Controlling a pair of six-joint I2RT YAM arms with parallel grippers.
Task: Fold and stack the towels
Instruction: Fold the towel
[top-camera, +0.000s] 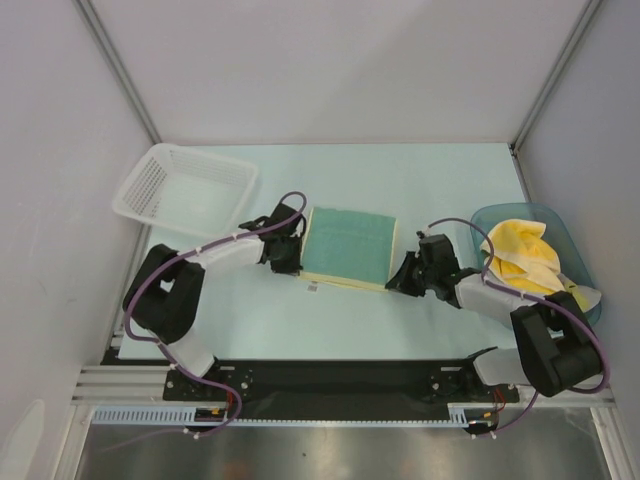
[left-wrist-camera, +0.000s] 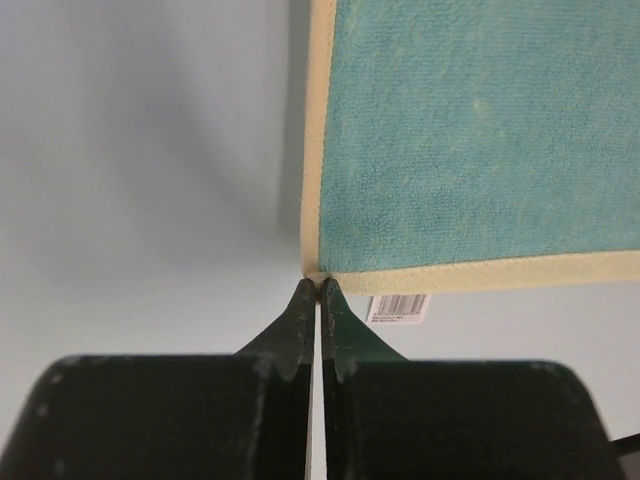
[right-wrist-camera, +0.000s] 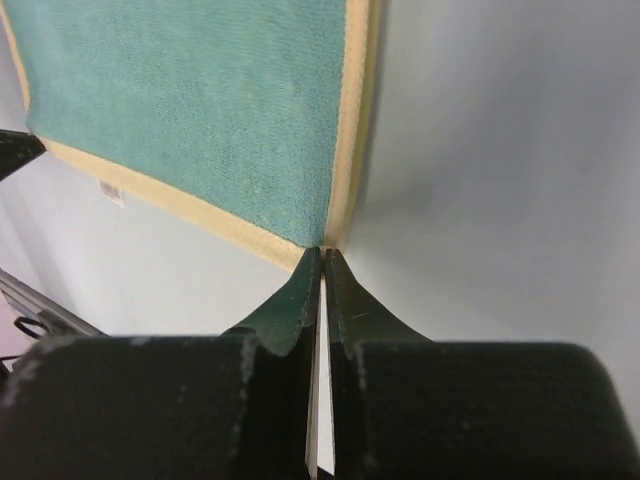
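Observation:
A teal green towel (top-camera: 350, 245) with a yellow edge lies flat in the middle of the table. My left gripper (top-camera: 297, 265) is at its near left corner. In the left wrist view the left gripper (left-wrist-camera: 318, 285) is shut, its tips pinching that corner of the towel (left-wrist-camera: 480, 130). My right gripper (top-camera: 395, 283) is at the near right corner. The right wrist view shows the right gripper (right-wrist-camera: 323, 252) shut on the yellow corner of the towel (right-wrist-camera: 200, 110). Crumpled pale yellow towels (top-camera: 520, 255) sit in the tub at the right.
A blue translucent tub (top-camera: 560, 225) stands at the right edge, behind my right arm. A white mesh basket (top-camera: 185, 190) stands at the back left. A small barcode tag (left-wrist-camera: 398, 308) sticks out from the towel's near edge.

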